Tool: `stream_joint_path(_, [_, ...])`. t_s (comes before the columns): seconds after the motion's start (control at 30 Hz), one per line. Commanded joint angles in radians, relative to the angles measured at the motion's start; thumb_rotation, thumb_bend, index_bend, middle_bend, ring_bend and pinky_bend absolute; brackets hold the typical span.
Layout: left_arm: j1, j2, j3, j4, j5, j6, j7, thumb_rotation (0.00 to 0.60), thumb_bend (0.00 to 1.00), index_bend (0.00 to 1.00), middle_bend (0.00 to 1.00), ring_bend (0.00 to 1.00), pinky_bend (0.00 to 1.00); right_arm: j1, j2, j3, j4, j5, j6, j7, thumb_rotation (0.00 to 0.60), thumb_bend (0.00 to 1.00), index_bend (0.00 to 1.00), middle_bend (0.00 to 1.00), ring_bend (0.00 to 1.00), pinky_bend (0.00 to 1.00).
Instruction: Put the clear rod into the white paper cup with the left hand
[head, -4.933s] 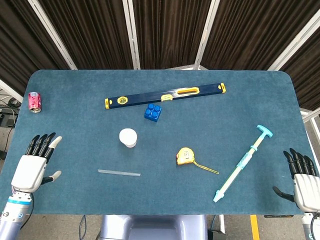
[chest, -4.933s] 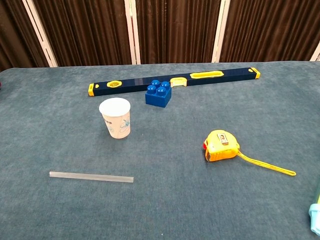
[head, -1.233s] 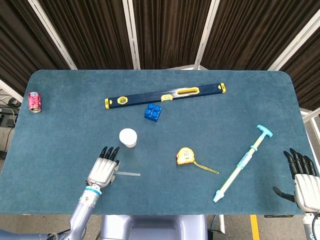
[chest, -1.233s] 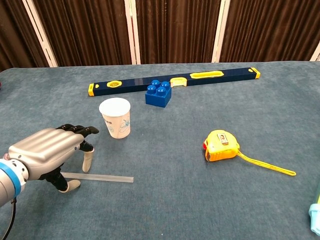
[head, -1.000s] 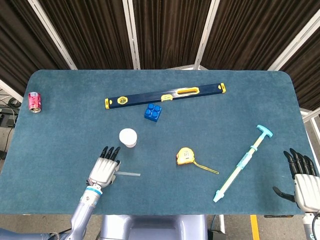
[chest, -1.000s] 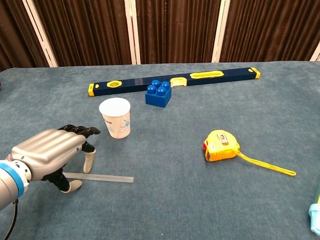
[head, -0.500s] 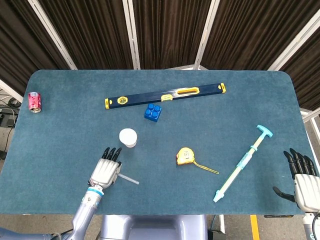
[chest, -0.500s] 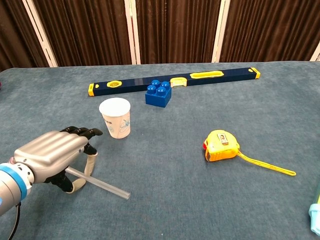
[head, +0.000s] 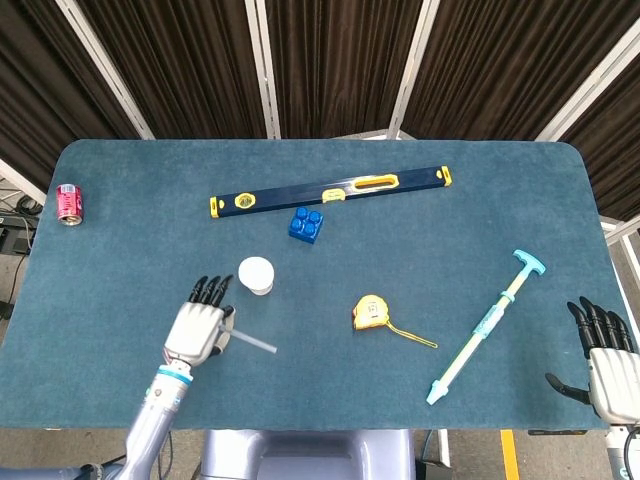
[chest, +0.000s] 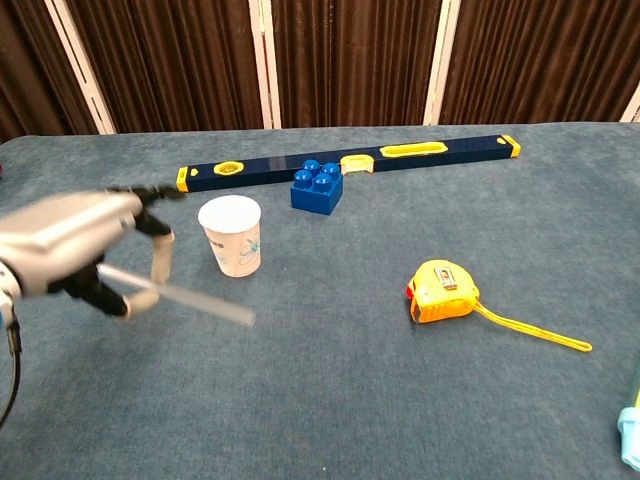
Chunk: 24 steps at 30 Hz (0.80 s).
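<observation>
Left hand (chest: 85, 248) pinches thin, see-through clear rod (chest: 190, 299), tilted, beside white paper cup (chest: 231, 235).

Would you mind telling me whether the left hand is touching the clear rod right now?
Touching. In the chest view the left hand pinches the clear rod between thumb and finger, holding it off the table, beside the white paper cup.

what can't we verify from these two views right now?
- Chest view: left hand and clear rod are motion-blurred, so the contact points are unclear.
- Head view: the hand's back hides the rod's held end.
- Right hand: cut by the head-view frame edge, absent from chest view.
</observation>
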Motion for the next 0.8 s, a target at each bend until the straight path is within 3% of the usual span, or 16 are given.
stream_joint_path(0.03, [-0.002,0.041,-0.058,-0.052,0.001,0.014,-0.067,0.600,0.40,0.60,0.00,0.00,0.00,0.000,0.000,0.000,0.000,0.000,0.000,-0.001,0.600,0.09,0.00,0.00,0.00,0.00])
stream_joint_path(0.2, [-0.016,0.052,-0.160,-0.090,-0.078,-0.018,-0.210,0.600,0.40,0.60,0.00,0.00,0.00,0.000,0.000,0.000,-0.001,0.000,0.000,-0.001,0.600,0.09,0.00,0.00,0.00,0.00])
stream_joint_path(0.43, [-0.060,0.026,-0.329,-0.118,-0.333,-0.130,-0.429,0.600,0.40,0.60,0.00,0.00,0.00,0.001,0.002,0.000,0.000,0.000,-0.002,0.004,0.600,0.09,0.00,0.00,0.00,0.00])
stream_joint_path(0.63, [-0.101,0.007,-0.454,-0.081,-0.522,-0.240,-0.596,0.600,0.40,0.60,0.00,0.00,0.00,0.002,0.003,-0.001,0.002,-0.001,-0.005,0.012,0.600,0.09,0.00,0.00,0.00,0.00])
stream_joint_path(0.8, [-0.134,-0.010,-0.496,-0.005,-0.523,-0.305,-0.698,0.600,0.40,0.60,0.00,0.00,0.00,0.004,0.006,-0.001,0.003,0.000,-0.009,0.018,0.600,0.09,0.00,0.00,0.00,0.00])
